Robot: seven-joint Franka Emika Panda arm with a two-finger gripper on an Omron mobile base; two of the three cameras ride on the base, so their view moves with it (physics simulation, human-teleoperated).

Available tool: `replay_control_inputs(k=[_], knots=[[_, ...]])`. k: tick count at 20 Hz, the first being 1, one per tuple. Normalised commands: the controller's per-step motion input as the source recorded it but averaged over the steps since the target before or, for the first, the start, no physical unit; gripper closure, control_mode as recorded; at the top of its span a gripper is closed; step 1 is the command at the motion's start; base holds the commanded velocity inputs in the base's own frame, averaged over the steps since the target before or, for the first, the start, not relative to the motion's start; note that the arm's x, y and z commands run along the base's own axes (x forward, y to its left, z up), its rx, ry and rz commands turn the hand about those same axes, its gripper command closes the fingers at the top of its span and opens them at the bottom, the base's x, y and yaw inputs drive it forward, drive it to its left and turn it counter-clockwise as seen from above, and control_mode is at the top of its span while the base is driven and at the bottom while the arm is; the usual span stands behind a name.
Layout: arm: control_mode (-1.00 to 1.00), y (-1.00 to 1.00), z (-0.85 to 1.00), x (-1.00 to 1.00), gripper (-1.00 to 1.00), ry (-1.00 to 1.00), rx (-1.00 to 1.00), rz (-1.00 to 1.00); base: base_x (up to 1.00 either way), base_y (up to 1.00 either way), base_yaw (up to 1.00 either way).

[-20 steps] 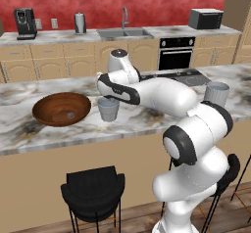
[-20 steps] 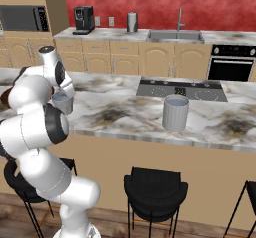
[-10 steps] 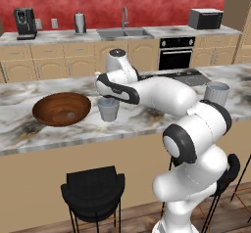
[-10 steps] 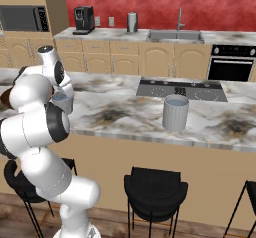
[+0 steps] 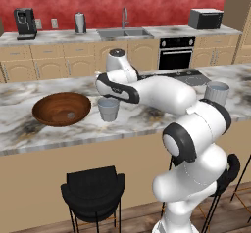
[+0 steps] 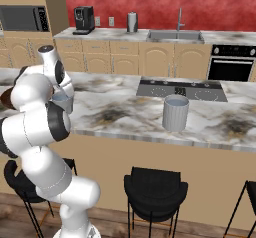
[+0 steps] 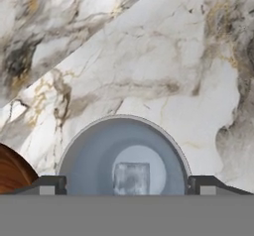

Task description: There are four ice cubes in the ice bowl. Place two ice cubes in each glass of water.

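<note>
1 ice cube [image 7: 131, 178] lies in the shorter tumbler [image 5: 108, 109] beside the brown ice bowl [image 5: 62, 109]; taller tumbler [image 5: 216, 93] well apart

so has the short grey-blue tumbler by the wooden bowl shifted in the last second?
No. The short grey-blue translucent tumbler sits at the same spot beside the dark reddish-brown wooden bowl, apart from its rim, as before, with the tool directly over it.

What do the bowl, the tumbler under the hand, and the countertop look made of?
Bowl: dark reddish-brown wood, faint ring grain, soft sheen. Tumbler: grey-blue translucent glass or plastic; a pale cube shows through it. Countertop: polished marble-look stone, grey and tan veins.
</note>
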Motion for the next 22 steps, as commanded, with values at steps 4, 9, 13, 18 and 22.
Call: replay_control_inputs(k=[4, 9, 13, 18, 22], knots=[[-1.0, 0.0, 0.32, -0.09, -1.0, 0.0, 0.03, 0.0, 0.0, 0.0, 0.0], [-1.0, 0.07, 0.17, -0.25, -1.0, 0.0, 0.0, 0.11, 0.0, 0.0, 0.0], [-1.0, 0.06, 0.01, -0.47, -1.0, 0.0, 0.0, 0.3, 0.0, 0.0, 0.0], [-1.0, 0.02, 0.1, -0.42, -1.0, -0.03, 0.0, 0.39, 0.0, 0.0, 0.0], [-1.0, 0.17, 0.18, -0.22, -1.0, -0.06, 0.0, 0.43, 0.0, 0.0, 0.0]])
